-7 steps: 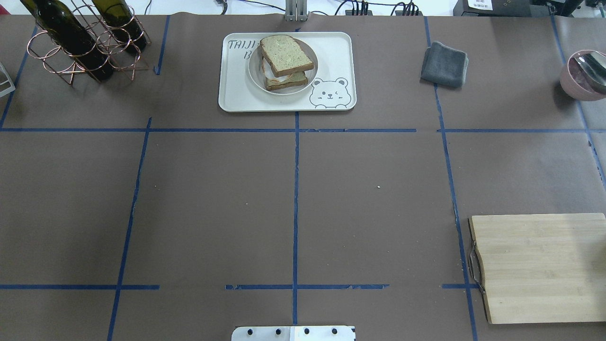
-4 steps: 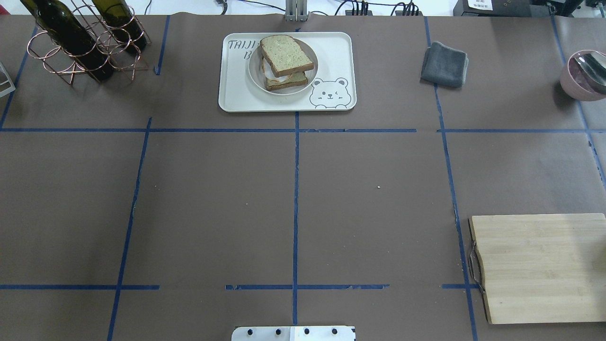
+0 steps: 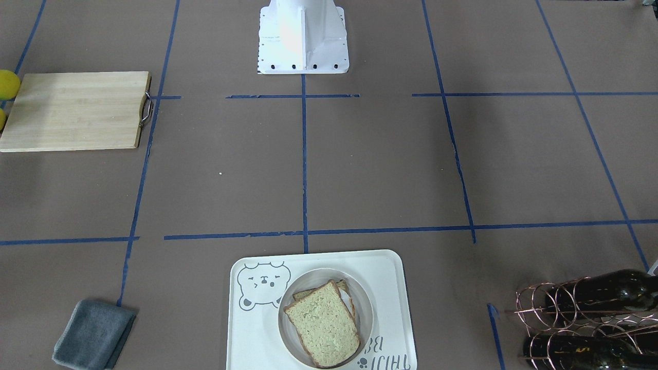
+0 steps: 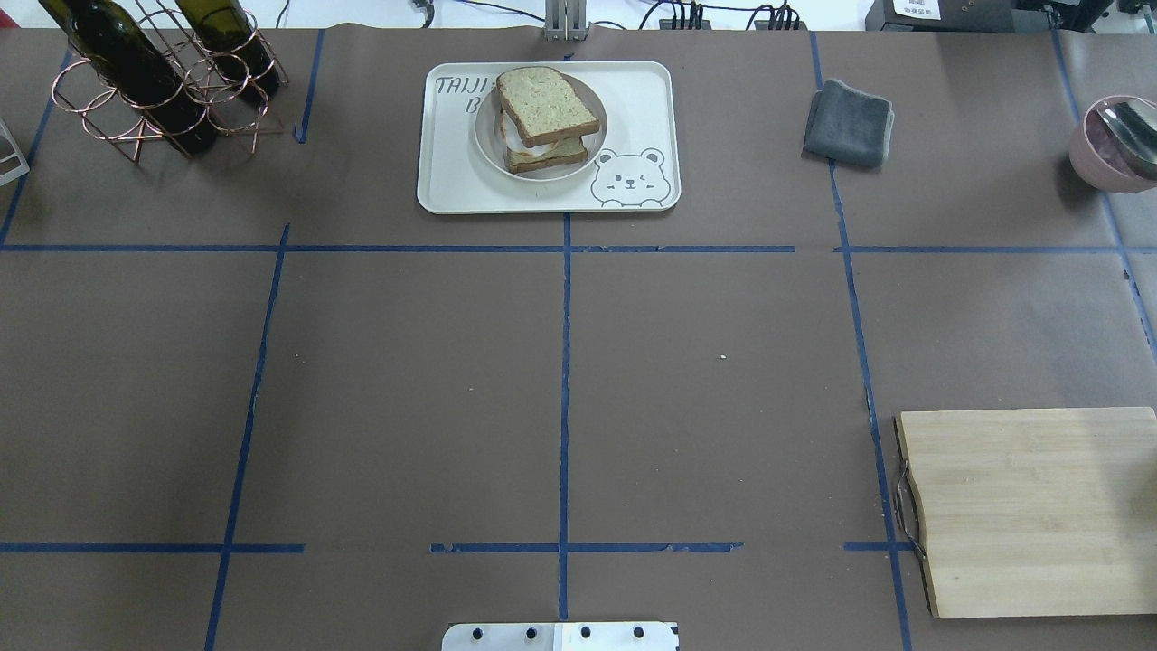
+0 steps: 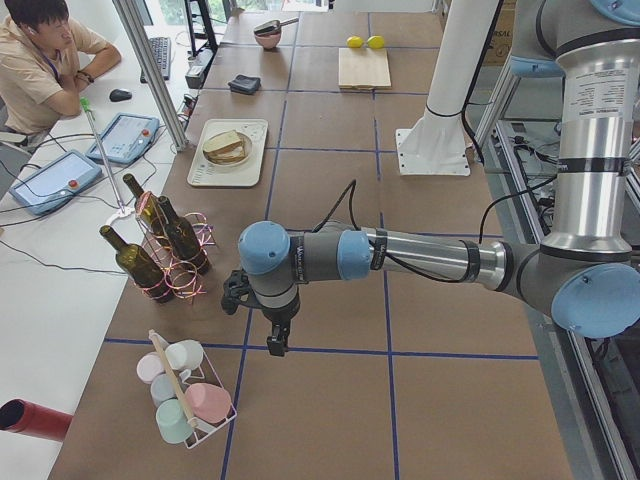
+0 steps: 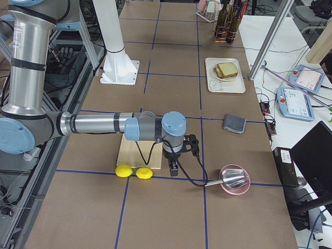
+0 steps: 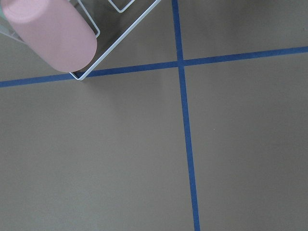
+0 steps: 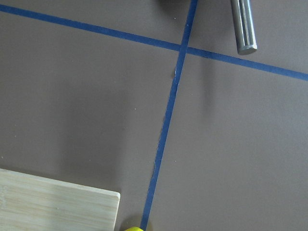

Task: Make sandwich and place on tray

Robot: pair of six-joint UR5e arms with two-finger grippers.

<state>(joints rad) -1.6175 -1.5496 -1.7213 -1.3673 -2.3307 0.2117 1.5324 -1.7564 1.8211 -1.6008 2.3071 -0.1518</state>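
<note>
The sandwich (image 4: 547, 113), two tan bread slices with a bit of white filling showing between them, lies on a small round white plate (image 4: 488, 149) on the white bear tray (image 4: 633, 99) at the table's far middle. It also shows in the front view (image 3: 323, 324) on the tray (image 3: 396, 288). My left gripper (image 5: 277, 345) hangs over the table's left end, near a cup rack, far from the tray. My right gripper (image 6: 173, 168) hangs by the cutting board's corner at the right end. I cannot tell whether either is open or shut.
A wooden cutting board (image 4: 1030, 511) lies near right, with two lemons (image 6: 134, 171) beside it. A grey cloth (image 4: 848, 122) and a pink bowl with a spoon (image 4: 1116, 145) are far right. A wire rack of wine bottles (image 4: 163, 77) stands far left. A cup rack (image 5: 185, 395) is at the left end.
</note>
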